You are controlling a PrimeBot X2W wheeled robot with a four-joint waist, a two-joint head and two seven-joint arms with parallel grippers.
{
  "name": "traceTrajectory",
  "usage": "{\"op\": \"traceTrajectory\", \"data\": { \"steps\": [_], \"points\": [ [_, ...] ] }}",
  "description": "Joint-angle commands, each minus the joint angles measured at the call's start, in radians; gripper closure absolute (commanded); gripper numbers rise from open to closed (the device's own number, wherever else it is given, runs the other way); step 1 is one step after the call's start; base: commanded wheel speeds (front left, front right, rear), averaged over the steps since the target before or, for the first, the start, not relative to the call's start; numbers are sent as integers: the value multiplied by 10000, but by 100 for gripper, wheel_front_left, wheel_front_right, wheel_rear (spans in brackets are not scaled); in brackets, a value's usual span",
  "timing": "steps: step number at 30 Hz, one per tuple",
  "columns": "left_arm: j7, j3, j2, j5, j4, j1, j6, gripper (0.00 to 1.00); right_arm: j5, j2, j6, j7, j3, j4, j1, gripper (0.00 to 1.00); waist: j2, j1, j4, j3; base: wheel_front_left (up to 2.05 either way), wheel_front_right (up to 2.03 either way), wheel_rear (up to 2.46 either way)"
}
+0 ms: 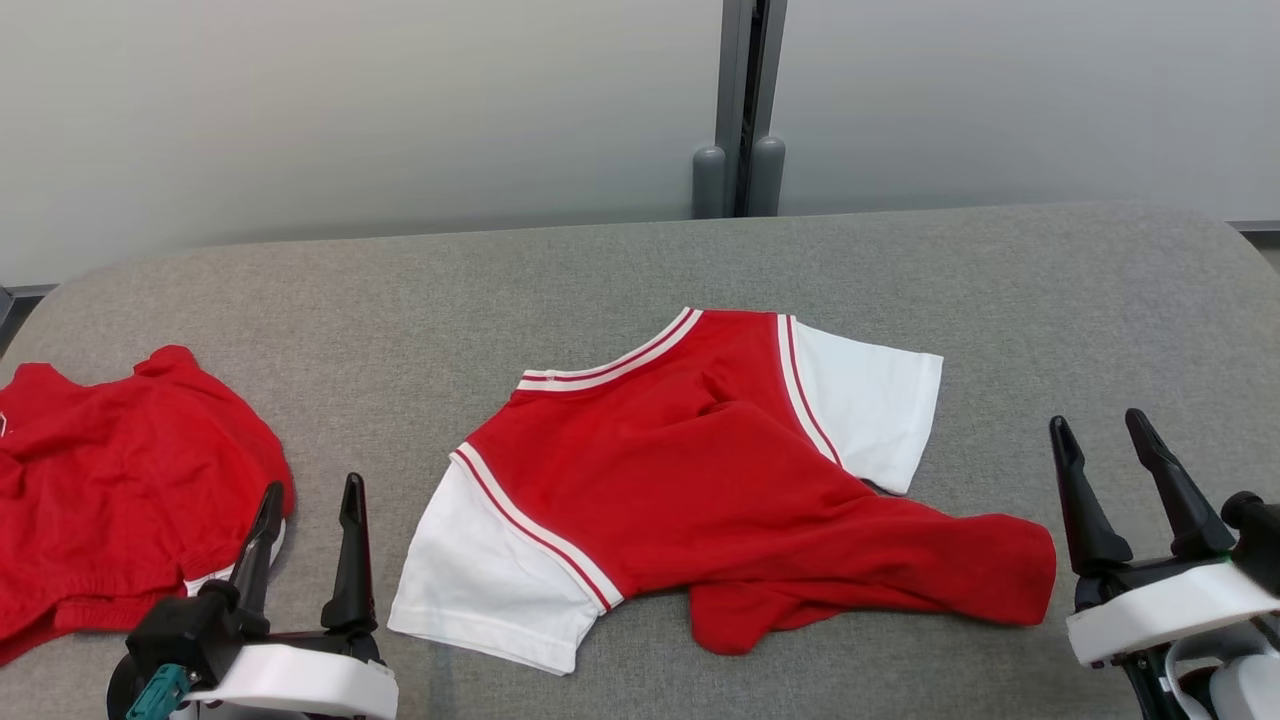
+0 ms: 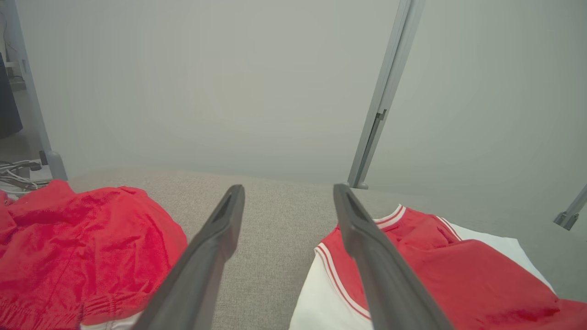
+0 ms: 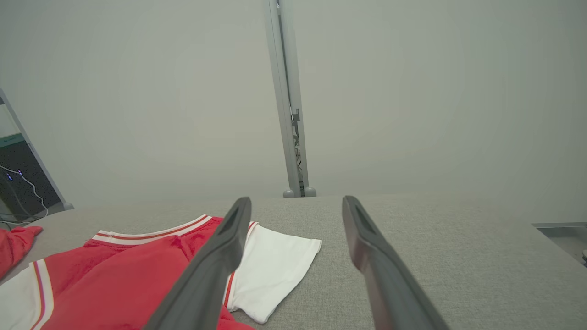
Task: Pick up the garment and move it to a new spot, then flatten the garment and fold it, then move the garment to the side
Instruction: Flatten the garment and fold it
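Grey fabric covers the worktop (image 1: 620,260). At its near edge, the left gripper (image 1: 312,487) and right gripper (image 1: 1096,420) point toward the far edge, fingers spread apart and holding nothing. Between them, at the worktop's middle, lies the garment (image 1: 700,470), a red shirt with white sleeves, its lower part bunched toward the right. A second red garment (image 1: 110,480) lies crumpled at the left edge. Beyond the far edge stands a pale partition (image 1: 350,110) with a grey post (image 1: 740,110).
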Motion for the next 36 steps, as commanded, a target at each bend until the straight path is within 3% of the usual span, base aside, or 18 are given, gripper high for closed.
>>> {"op": "traceTrajectory", "data": {
  "steps": [1,10,18,22,29,36],
  "points": [
    [-50,25,48,-73,27,69,-37,0,234,-128,6,154,-44,-17,115,0,-1,0,-19,12,0,0,0],
    [498,-14,155,-340,370,-19,-94,0,2439,-1224,6,2570,253,-216,592,0,-1,0,-176,157,0,0,0],
    [1439,-196,248,-630,638,-182,-212,0,4181,-1119,6,4824,262,248,952,0,-1,0,-230,324,0,0,0],
    [2509,-432,353,-779,775,-187,-286,0,4709,-1072,6,5595,258,589,969,0,-1,0,-205,392,0,0,0],
    [4263,-777,585,-892,713,-274,-213,0,4836,-1037,6,6060,163,878,768,0,-1,0,-125,504,0,0,0],
    [5137,-854,808,-775,779,-663,35,0,4971,-898,6,6382,333,1028,513,0,-1,0,-42,776,0,0,0]
  ]
}}
